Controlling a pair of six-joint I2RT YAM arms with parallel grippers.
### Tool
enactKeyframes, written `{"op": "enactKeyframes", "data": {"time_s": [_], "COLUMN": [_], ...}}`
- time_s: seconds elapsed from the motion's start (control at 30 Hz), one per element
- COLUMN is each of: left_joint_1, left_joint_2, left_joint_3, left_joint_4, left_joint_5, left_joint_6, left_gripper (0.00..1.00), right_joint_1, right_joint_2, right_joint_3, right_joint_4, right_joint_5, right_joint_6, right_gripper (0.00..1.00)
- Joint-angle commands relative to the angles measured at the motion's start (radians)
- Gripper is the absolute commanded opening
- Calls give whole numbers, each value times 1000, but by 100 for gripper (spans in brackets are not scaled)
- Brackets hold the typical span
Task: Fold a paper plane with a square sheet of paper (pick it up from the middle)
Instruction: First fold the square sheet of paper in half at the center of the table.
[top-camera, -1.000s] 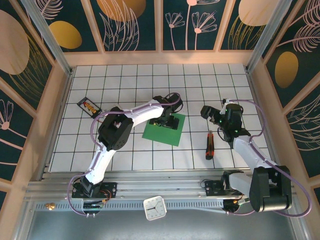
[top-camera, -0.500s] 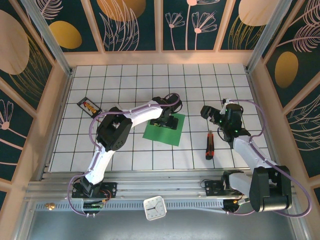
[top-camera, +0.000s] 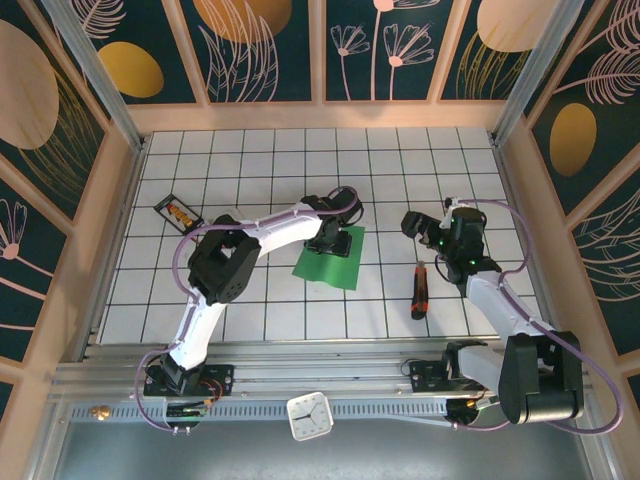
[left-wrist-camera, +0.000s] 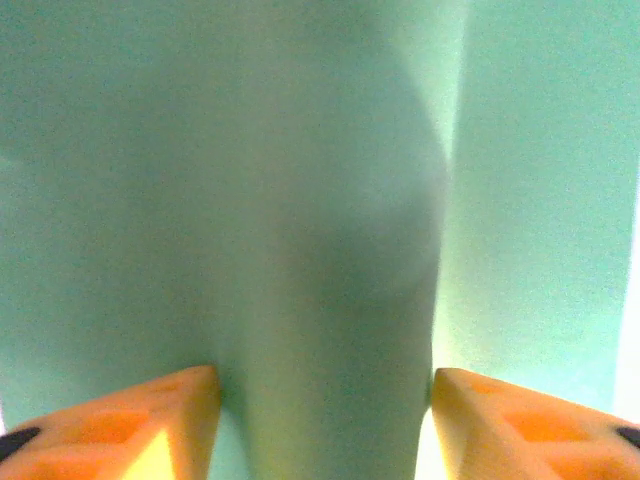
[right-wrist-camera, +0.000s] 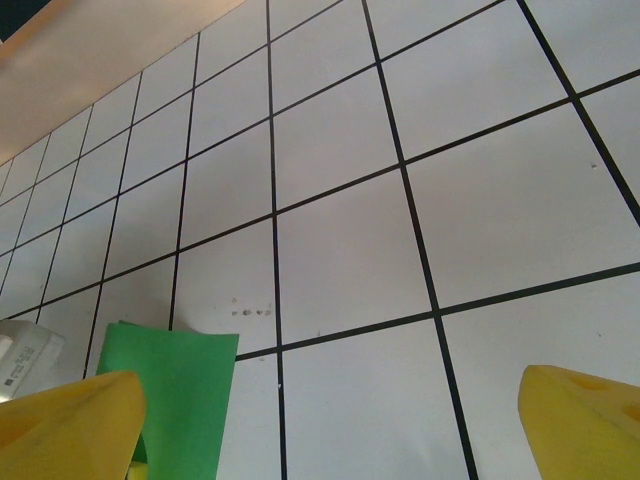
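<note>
The square sheet of paper, bright green, lies on the grid table just left of centre. My left gripper stands point-down on its far half. In the left wrist view a raised hump of the green sheet fills the gap between the orange fingers and touches both, so the left gripper is closing on that fold. My right gripper hovers open to the right of the sheet, nothing between its yellow fingertips. A corner of the sheet shows at the lower left of the right wrist view.
A red-and-black utility knife lies on the tiles under the right arm. A small black packet sits near the left wall. A white clock rests on the front rail. Wooden walls ring the table.
The left jaws have closed in on the sheet, pinching up a hump. The sheet's left edge has drawn in toward the gripper. The right arm has not moved.
</note>
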Motion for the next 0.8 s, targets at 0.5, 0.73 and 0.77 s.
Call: {"op": "enactKeyframes", "data": {"time_s": [0.5, 0.73, 0.77], "left_joint_1": [67, 100, 101], "left_joint_2": [-465, -465, -465], "left_joint_3": [-576, -754, -777], "left_joint_4": [867, 989, 1009], "left_joint_5": [454, 429, 421], "left_joint_6": [-322, -346, -351], "left_gripper": [32, 30, 29], "right_joint_1": [22, 148, 170], "right_joint_2": [-19, 50, 59], "right_joint_3": [39, 46, 46], "right_joint_4": [-32, 17, 28], "right_joint_5": [-54, -138, -150], "right_joint_6": [1, -10, -7], "right_gripper": [96, 93, 92]}}
